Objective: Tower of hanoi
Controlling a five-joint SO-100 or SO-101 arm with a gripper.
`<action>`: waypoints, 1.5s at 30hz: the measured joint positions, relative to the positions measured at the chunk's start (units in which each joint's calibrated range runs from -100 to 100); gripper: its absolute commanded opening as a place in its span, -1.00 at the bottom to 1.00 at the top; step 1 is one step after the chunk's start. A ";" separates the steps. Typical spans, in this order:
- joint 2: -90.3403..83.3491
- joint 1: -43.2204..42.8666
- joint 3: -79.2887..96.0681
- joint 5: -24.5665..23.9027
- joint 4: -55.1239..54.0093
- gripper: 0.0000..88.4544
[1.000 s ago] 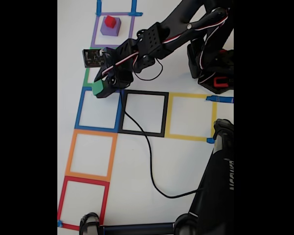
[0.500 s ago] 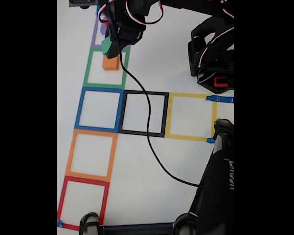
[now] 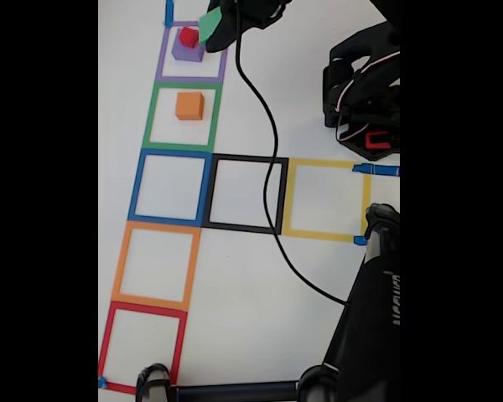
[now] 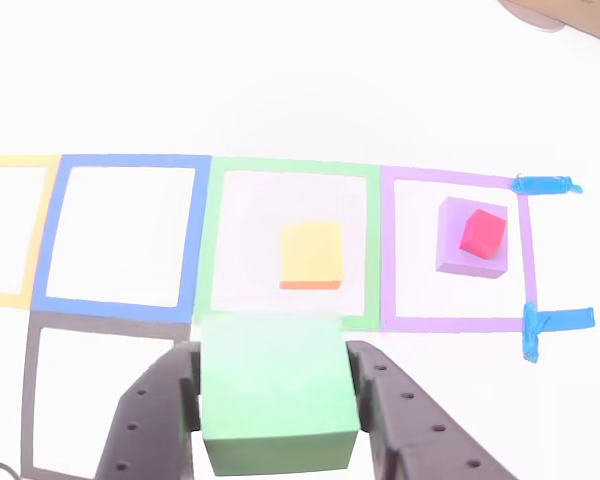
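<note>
Both my fingers point(image 4: 150, 410) are pinching the green cube point(image 4: 276, 394) from its two sides, and I am holding it off the table point(image 3: 235, 276). Seen from the fixed view, my gripper point(image 3: 222, 21) is hanging at the top edge of the table with the green cube point(image 3: 210, 25) over the top right corner of the purple tape square point(image 3: 161, 63). Inside that square the purple cube point(image 4: 472, 252) is sitting near its far side, carrying the red cube point(image 4: 481, 232) on top. Next square along, the green-taped one point(image 4: 372, 250), is holding the orange cube point(image 4: 311, 256) about in its middle, alone. A black cable point(image 3: 272, 167) is trailing down across the table from my arm.
</note>
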 measured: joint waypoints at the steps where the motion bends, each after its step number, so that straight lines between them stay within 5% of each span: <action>1: -1.60 1.29 4.07 0.00 -2.58 -0.82; 16: -7.43 5.27 64.98 -0.36 -58.93 -0.82; 26: 11.82 5.38 75.17 -0.36 -97.38 -0.82; 35: 26.00 5.38 77.73 -0.36 -116.81 -0.82; 45: 30.90 7.14 80.66 -0.36 -124.30 -0.82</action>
